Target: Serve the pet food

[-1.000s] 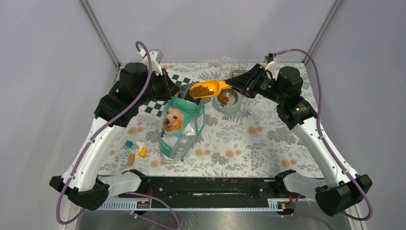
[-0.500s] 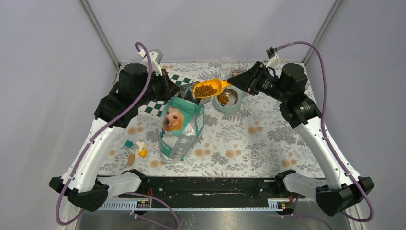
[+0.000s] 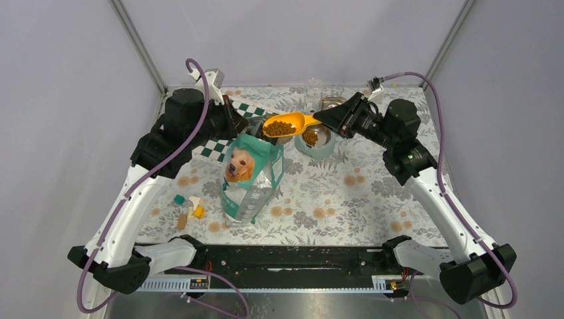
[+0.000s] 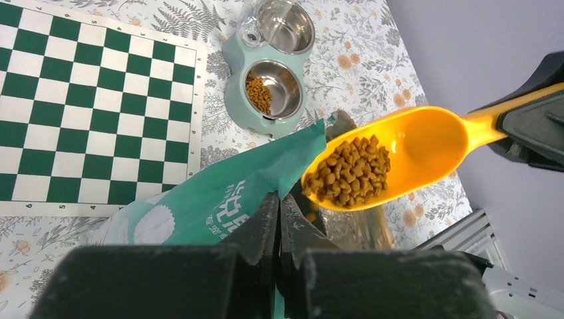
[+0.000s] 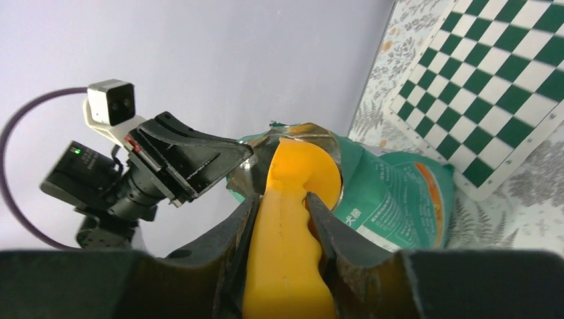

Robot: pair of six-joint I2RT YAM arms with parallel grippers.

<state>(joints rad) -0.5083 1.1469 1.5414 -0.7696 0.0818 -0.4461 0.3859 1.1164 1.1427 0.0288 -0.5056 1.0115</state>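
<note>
- Nearest, mid-table: one teal-green dog-picture bag [image 3: 251, 179], left gripper [image 4: 279, 203] pinching its rim.
- Over bag's mouth: one orange plastic scoop [image 4: 425, 143] of brown kibble pellets [image 4: 349, 173], clamped by right gripper [image 5: 282, 206].
- Beyond bag: two steel bowls [image 4: 286, 26], one holding kibble; floral cloth [image 3: 372, 179] stretches rightward.

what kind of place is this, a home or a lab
Likely a robot lab cell, not a home: bare grey walls box in a cloth-covered table, set with props such as a chessboard and pet-food bag.
</note>
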